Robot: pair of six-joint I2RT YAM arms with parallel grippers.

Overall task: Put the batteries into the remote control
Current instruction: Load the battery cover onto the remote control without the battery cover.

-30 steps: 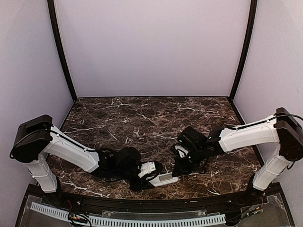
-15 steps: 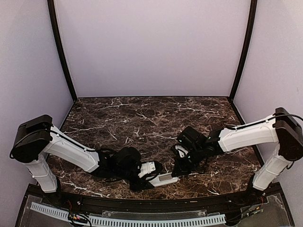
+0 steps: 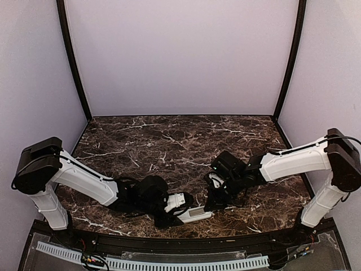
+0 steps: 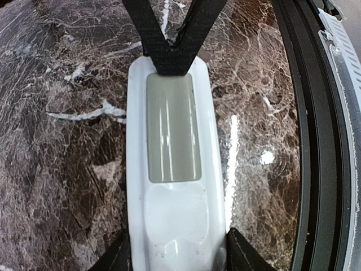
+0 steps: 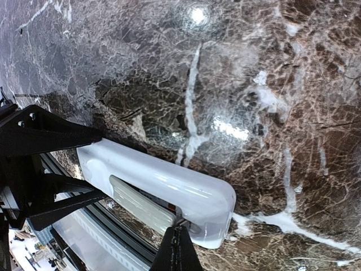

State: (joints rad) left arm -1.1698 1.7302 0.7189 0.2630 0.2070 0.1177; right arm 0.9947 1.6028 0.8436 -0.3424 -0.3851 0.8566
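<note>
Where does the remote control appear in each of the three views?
Top external: remote control lies low in the centre of the picture.
Left wrist: it runs down the middle, top to bottom.
Right wrist: it is lower left, slanting.
Shared landmark: its grey panel.

1. We are seeing the far marble table [image 3: 169, 138] lying open from the arms to the back wall [image 3: 180, 56].
2. We are finding the left gripper [image 4: 179, 257] flanking the remote control [image 3: 196, 213] and blocking both its long sides.
3. The right gripper [image 5: 177, 245], pinched together, is crowding the remote's free end.
4. The black front rail [image 4: 313, 141] is hemming in the near side.
</note>
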